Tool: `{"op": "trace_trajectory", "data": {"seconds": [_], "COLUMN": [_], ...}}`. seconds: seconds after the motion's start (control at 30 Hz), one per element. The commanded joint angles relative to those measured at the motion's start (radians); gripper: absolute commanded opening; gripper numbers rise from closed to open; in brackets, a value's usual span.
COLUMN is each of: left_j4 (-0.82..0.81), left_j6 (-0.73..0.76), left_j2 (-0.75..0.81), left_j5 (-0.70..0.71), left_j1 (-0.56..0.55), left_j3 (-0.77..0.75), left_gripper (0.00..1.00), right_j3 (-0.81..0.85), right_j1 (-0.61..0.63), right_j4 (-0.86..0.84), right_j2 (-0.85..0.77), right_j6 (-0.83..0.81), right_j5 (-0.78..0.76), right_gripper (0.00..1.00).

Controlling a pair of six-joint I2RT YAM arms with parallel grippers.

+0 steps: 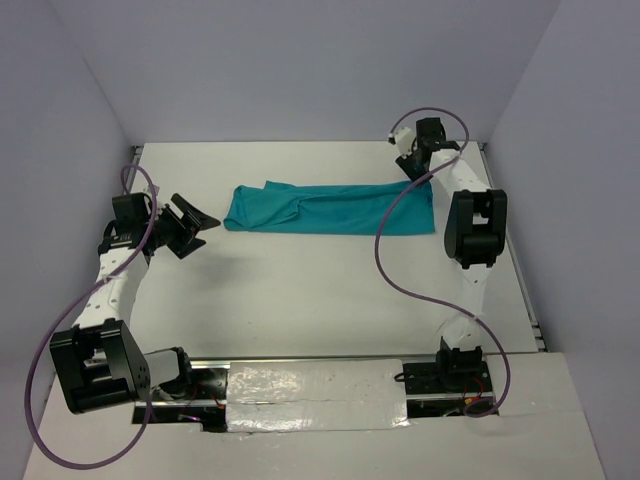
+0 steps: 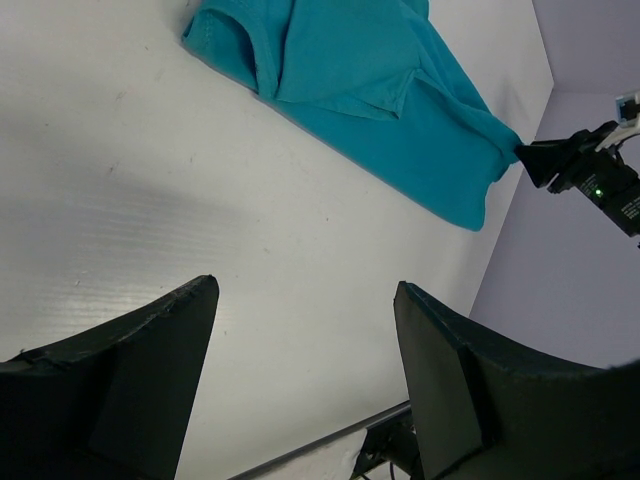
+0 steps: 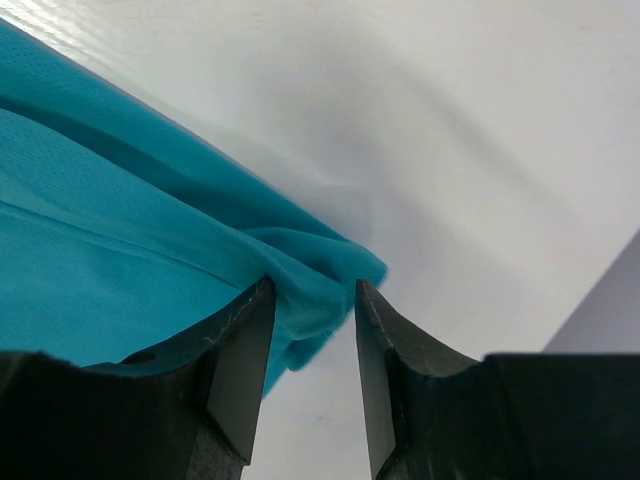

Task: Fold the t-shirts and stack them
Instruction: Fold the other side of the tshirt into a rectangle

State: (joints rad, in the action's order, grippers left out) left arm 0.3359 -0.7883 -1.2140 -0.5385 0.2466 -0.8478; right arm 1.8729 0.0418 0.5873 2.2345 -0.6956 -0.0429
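At the far side of the counter (image 1: 300, 290), a teal t-shirt (image 1: 330, 208) lies in a long band, the right end effector (image 3: 313, 290) straddling its corner, grip unclear, the left end effector (image 2: 305, 290) spread wide nearby.

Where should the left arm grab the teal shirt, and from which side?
Probably pinch the shirt at its left end, coming from the left, low over the table. It lies as a flat strip, and that end's stacked edges face the open left tool.
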Motion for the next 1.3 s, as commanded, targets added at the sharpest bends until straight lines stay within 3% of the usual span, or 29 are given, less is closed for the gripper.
{"op": "trace_trajectory", "data": {"seconds": [0.0,0.1,0.23,0.47,0.63,1.0,1.13,1.27], "left_j4": [-0.037,-0.038,-0.031,-0.040,-0.032,-0.044,-0.046,0.006], "left_j6": [0.008,0.009,0.015,0.006,0.017,0.031,0.046,0.099], "left_j2": [-0.009,-0.012,-0.010,-0.001,-0.005,-0.062,-0.111,-0.229], "left_j5": [-0.026,-0.029,-0.025,-0.029,-0.026,-0.023,-0.005,0.093], "left_j1": [0.006,0.005,0.006,0.006,0.006,0.006,0.002,-0.030], "left_j3": [-0.002,-0.005,-0.010,0.009,0.009,-0.014,-0.049,-0.147], "left_gripper": [0.84,0.84,0.84,0.84,0.84,0.84,0.84,0.80], "right_j3": [-0.003,-0.029,-0.044,0.052,0.060,0.092,0.072,-0.044], "right_j1": [-0.019,-0.019,-0.019,-0.017,-0.016,-0.020,-0.022,-0.026], "right_j4": [-0.046,-0.063,-0.041,0.212,0.229,0.094,0.192,0.238], "right_j2": [-0.125,-0.145,-0.190,-0.095,-0.038,0.047,-0.007,-0.203], "right_j6": [0.018,0.021,0.013,-0.074,-0.071,0.018,-0.028,-0.081], "right_j5": [0.029,0.038,0.164,0.333,0.302,0.089,0.266,0.518], "right_gripper": [0.43,0.39,0.35,0.21,0.20,0.19,0.20,0.25]}}
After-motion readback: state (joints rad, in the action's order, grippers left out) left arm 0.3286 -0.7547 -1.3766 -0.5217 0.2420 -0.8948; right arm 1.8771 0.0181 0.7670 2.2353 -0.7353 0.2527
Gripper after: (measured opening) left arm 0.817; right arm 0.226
